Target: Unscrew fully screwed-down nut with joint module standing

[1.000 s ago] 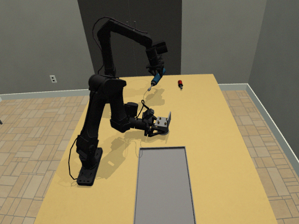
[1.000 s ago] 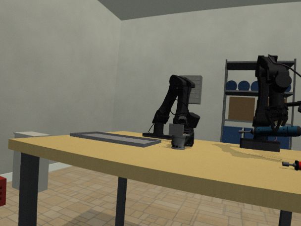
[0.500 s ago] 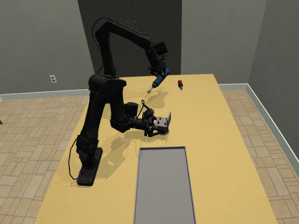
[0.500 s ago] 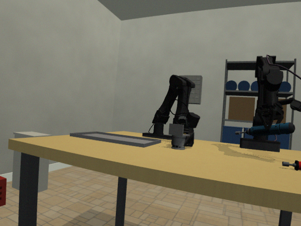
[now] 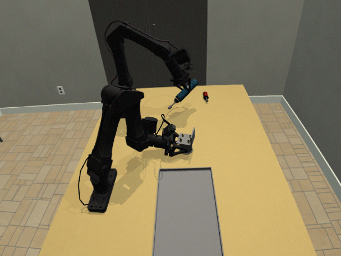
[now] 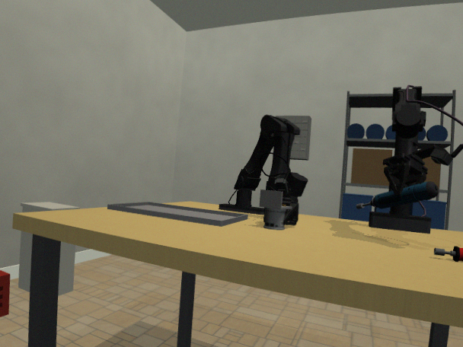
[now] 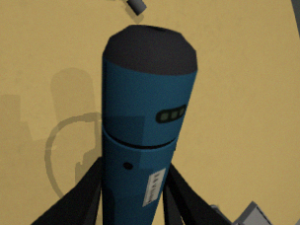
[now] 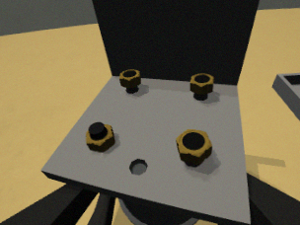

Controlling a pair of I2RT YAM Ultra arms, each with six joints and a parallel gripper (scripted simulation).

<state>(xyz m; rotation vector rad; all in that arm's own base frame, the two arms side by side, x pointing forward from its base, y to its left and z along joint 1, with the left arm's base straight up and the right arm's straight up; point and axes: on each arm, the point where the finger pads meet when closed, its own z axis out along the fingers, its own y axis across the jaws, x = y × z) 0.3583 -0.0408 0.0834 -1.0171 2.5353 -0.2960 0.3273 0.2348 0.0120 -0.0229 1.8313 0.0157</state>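
My left gripper (image 5: 185, 88) (image 7: 134, 165) is shut on the dark blue nut driver (image 5: 183, 95) (image 6: 407, 195) (image 7: 145, 99), held tilted in the air, its socket pointing down, away from the nuts. My right gripper (image 5: 181, 151) is shut on the joint module (image 5: 189, 151) (image 6: 274, 218) (image 8: 158, 211), which stands upright on the table. The L-shaped bracket (image 5: 193, 136) (image 6: 271, 198) (image 8: 143, 115) lies on top. In the right wrist view the near-left nut (image 8: 101, 140) sits flush with its stud sticking out. Three nuts stand raised: near-right (image 8: 193, 147), far-left (image 8: 130, 79), far-right (image 8: 201, 84). The right fingertips are mostly hidden.
A red-handled driver (image 5: 205, 95) (image 6: 459, 253) lies on the table beyond the blue driver; its socket shows in the left wrist view. A grey tray (image 5: 185, 168) (image 6: 177, 217) (image 8: 288, 91) lies on the module's other side. The upright bracket flange rises beside the nuts.
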